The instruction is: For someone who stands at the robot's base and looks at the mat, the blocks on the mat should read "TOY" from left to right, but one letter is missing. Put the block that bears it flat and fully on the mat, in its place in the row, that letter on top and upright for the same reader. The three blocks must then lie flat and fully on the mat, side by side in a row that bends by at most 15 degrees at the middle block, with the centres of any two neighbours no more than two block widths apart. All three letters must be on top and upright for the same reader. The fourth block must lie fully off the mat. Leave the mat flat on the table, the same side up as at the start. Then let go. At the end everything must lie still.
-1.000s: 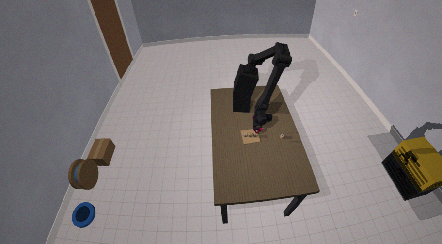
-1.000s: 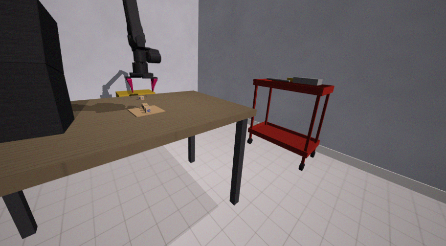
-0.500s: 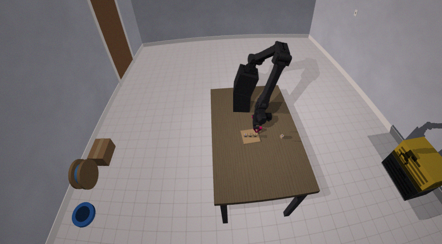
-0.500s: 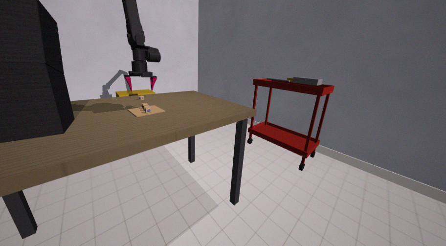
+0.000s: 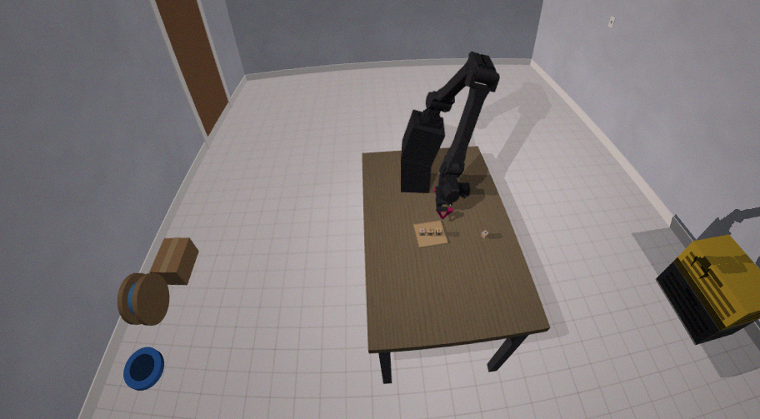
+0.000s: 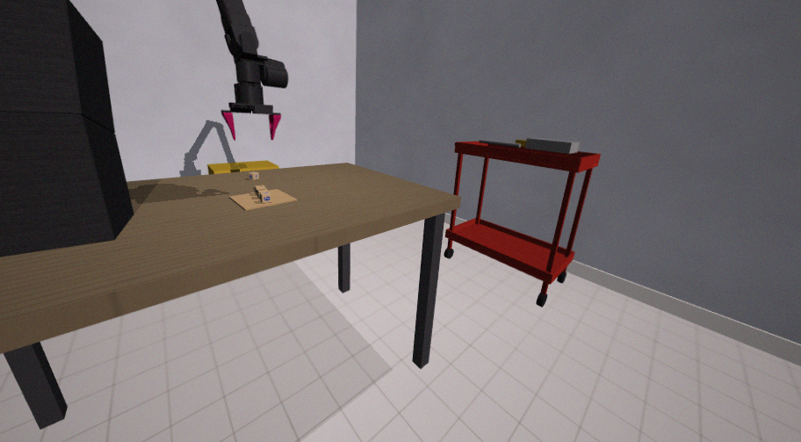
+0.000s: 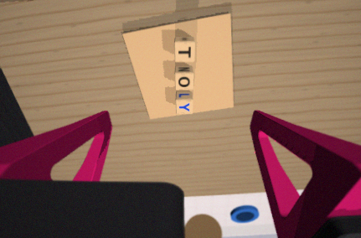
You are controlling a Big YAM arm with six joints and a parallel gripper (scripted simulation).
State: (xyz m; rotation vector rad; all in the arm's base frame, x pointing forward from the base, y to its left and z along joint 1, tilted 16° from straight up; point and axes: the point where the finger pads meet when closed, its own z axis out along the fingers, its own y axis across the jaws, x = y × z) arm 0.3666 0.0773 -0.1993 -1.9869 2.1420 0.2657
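Top view gives the widest picture: grey walls, a brown door (image 5: 184, 39) at the far left, a pale tiled floor, and on it a cardboard box (image 5: 174, 260), a cable spool (image 5: 143, 299), a blue bowl-like ring (image 5: 143, 368) and a yellow-and-black case (image 5: 714, 286); the exterior view adds a red cart (image 6: 527, 153) beside the dark wall. The brown wood-grain desk (image 5: 448, 291) stands mid-room and carries the arm's black base column (image 5: 421, 151) at its far end. The arm (image 5: 465, 123) bends down over the desk, and its claw (image 6: 251, 125) hangs well above the surface with the magenta fingers spread wide apart and nothing between them. Below and ahead of it lies the tan mat (image 7: 146, 75), flat on the desk, with three blocks in a straight, close row on it: the T block (image 7: 185, 52), the O block (image 7: 184, 82) and the Y block (image 7: 183, 107), letters on top. The fourth block (image 5: 484, 233) sits on the bare desk, well apart from the mat. Judging by this, the placing step looks done and the release made; what remains is probably only to draw the arm clear without brushing the row and let everything lie still. Whether the letters read upright from the base I cannot fully confirm, though the wrist view suggests the order is right.
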